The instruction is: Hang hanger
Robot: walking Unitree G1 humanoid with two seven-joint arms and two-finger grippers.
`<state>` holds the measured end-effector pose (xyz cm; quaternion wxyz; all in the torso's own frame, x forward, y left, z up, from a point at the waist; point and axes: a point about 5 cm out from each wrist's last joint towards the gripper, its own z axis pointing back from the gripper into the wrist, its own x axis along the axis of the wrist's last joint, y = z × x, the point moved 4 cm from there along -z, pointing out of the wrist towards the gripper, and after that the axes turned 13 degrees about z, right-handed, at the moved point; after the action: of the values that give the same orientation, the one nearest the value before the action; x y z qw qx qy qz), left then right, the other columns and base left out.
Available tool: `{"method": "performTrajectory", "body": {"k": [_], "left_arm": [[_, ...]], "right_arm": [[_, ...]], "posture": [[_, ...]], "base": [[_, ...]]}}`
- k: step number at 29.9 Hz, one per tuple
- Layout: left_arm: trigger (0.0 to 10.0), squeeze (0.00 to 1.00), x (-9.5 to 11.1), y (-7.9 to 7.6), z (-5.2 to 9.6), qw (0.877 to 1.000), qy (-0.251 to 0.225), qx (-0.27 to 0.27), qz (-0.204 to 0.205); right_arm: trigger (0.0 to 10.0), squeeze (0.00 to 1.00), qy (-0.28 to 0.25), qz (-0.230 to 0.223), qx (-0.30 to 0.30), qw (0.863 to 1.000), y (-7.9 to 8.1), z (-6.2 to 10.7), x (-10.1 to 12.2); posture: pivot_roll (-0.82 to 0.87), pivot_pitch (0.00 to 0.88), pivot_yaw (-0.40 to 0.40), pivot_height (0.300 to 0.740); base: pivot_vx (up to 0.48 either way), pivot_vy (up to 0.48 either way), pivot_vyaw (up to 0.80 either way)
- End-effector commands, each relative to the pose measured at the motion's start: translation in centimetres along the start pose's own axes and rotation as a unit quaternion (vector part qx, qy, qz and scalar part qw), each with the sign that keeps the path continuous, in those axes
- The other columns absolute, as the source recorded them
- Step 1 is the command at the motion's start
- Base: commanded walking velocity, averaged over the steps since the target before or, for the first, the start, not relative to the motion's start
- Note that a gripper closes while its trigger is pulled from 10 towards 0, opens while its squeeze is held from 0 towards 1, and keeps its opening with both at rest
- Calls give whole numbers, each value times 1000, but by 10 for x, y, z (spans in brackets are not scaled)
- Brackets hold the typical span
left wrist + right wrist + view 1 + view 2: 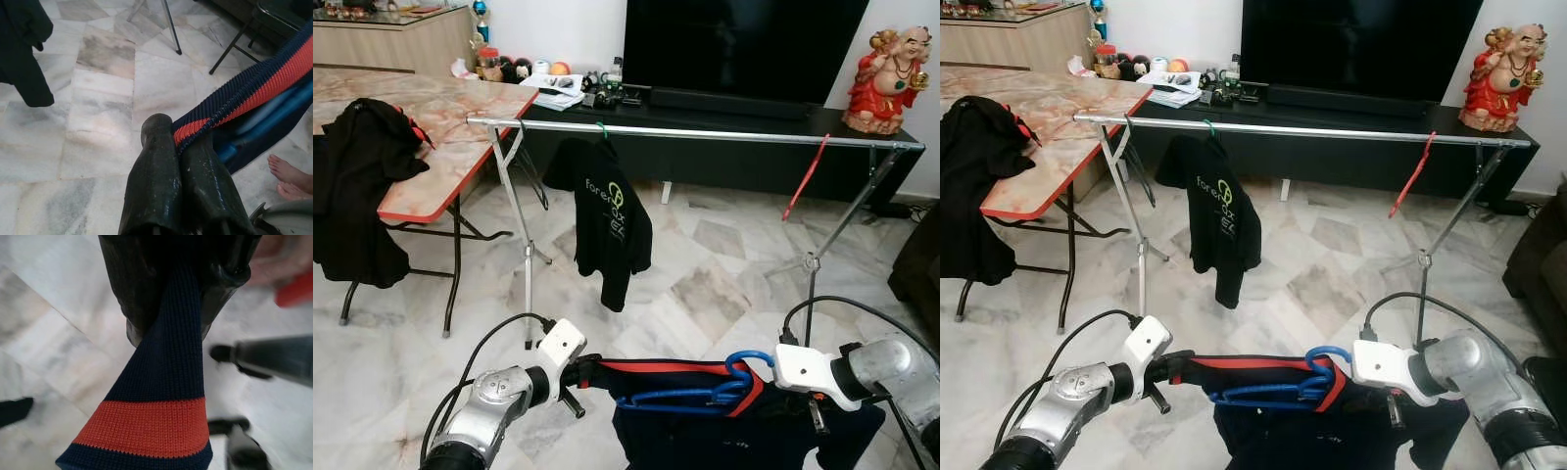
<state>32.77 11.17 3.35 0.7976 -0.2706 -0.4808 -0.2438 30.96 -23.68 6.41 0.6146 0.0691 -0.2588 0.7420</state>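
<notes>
I hold a dark navy garment with a red-orange ribbed collar (pixel 675 369) stretched between my two pincers, low in front of me above the marble floor (pixel 705 284). My left gripper (pixel 182 142) is clamped narrow on one end of the collar band, its black fingers (pixel 156 171) pressed together over the knit. My right gripper (pixel 183 281) is pinched shut on the other end, the navy band running straight out from between its fingers. A blue plastic hanger (pixel 724 387) sits inside the neck opening, its hook curling up just beside my right wrist, so my right arm is the nearer one to the hook.

What matters next is the long silver metal rail of the drying rack (pixel 705 132). It lies ahead of me and higher than my hands, running left to right, roughly parallel to the collar I hold. A black T-shirt with pale lettering (pixel 607 225) already hangs near the rail's left end, and a red hanger (pixel 806 178) dangles nearer its right end; the bare stretch between them looks like the place to aim. I judge I must raise the hook up and forward over that stretch.
</notes>
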Motion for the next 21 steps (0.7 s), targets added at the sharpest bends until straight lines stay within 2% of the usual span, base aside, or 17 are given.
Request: {"method": "performTrajectory", "body": {"k": [1, 4, 7, 9, 10, 12, 14, 17, 21], "left_arm": [[0, 0, -5, 15, 11, 999, 16, 28, -4], [0, 0, -7, 15, 11, 999, 23, 27, -11], [0, 0, -15, 11, 11, 998, 47, 18, -24], [0, 0, -16, 11, 11, 998, 49, 17, -25], [0, 0, -18, 11, 10, 998, 53, 18, -27], [0, 0, -19, 10, 10, 998, 56, 18, -31], [0, 0, -16, 9, 9, 998, 50, 15, -27], [0, 0, -14, 9, 10, 998, 51, 11, -30], [0, 0, 0, 9, 12, 999, 28, 4, -29]], "right_arm": [[0, 0, 64, 2, -27, 998, -7, 21, -22], [0, 0, 53, 0, -58, 997, -17, 20, -17], [0, 0, 7, -11, -128, 992, -37, 20, -3], [0, 0, 3, -14, -134, 991, -39, 20, -2], [0, 0, -20, -29, -140, 990, -40, 19, 2], [0, 0, -21, -35, -133, 990, -38, 17, 1], [0, 0, 18, -17, -112, 993, -30, 13, -8], [0, 0, 38, -11, -95, 995, -23, 8, -14], [0, 0, 58, -2, -73, 996, -14, 0, -18]], "posture": [[32, 0, -58, 740], [32, 0, -58, 740], [35, 0, -58, 740], [30, 0, -57, 740], [30, 0, -57, 740], [33, 0, -59, 740], [35, 0, -60, 740], [34, 0, -60, 740], [36, 0, -59, 740]], "base": [[0, 0, 0], [0, 0, 0], [0, 0, 0], [0, 0, 0], [0, 0, 0], [0, 0, 0], [0, 0, 0], [0, 0, 0], [0, 0, 0]]}}
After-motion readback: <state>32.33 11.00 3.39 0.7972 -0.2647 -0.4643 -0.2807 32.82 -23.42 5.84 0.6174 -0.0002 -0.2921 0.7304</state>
